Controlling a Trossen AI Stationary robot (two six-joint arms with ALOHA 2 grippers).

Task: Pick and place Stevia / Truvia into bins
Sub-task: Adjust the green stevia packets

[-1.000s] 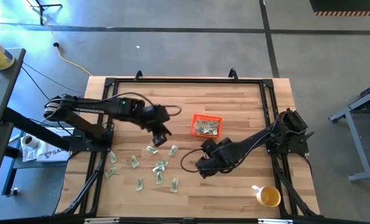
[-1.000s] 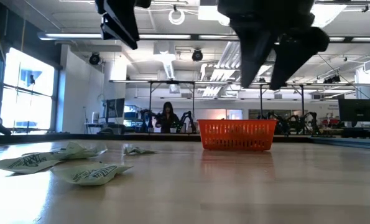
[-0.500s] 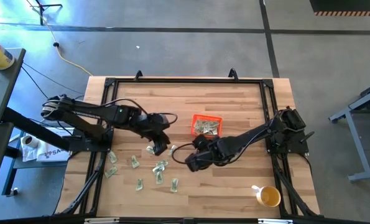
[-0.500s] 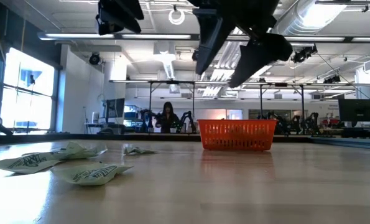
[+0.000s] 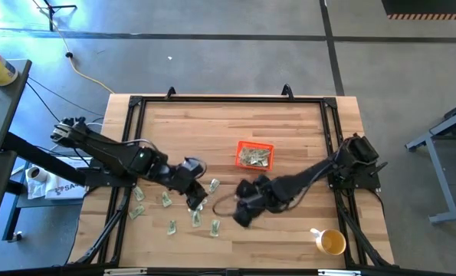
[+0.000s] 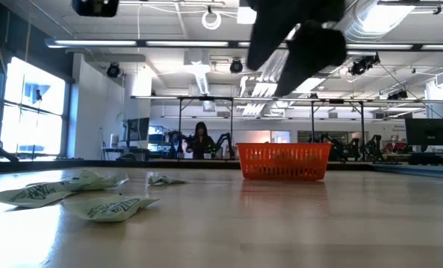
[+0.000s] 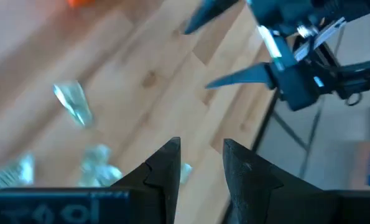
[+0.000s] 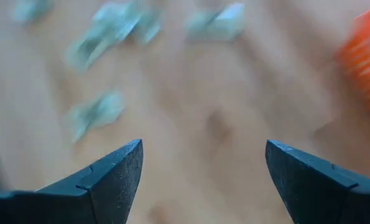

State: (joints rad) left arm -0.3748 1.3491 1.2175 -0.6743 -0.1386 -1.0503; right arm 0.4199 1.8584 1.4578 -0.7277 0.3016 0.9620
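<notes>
Several pale green and white Stevia sachets [image 5: 166,199] lie flat and scattered on the left near part of the wooden table, and also show in the low view [image 6: 108,208]. The orange bin [image 5: 254,155] stands mid-table with several sachets inside it. My left gripper [image 5: 195,201] hovers open above the scattered sachets, holding nothing [image 7: 200,155]. My right gripper [image 5: 239,215] hangs wide open just to their right, nearer than the bin, and is also empty [image 8: 203,155]. Blurred sachets [image 8: 94,112] and the bin [image 8: 365,50] show beyond its fingers.
A yellow cup with a white handle [image 5: 331,242] stands near the table's near right corner. A black frame [image 5: 228,100] runs along the table edges. Bare wood lies on the far half and right of the bin. The room shows beyond the bin [image 6: 284,161].
My left gripper has moved from beside the bin toward the near edge, out over the scattered sachets. My right gripper has swung a little toward the table's left, then back toward the near edge. The sachets and the bin have stayed in place.
</notes>
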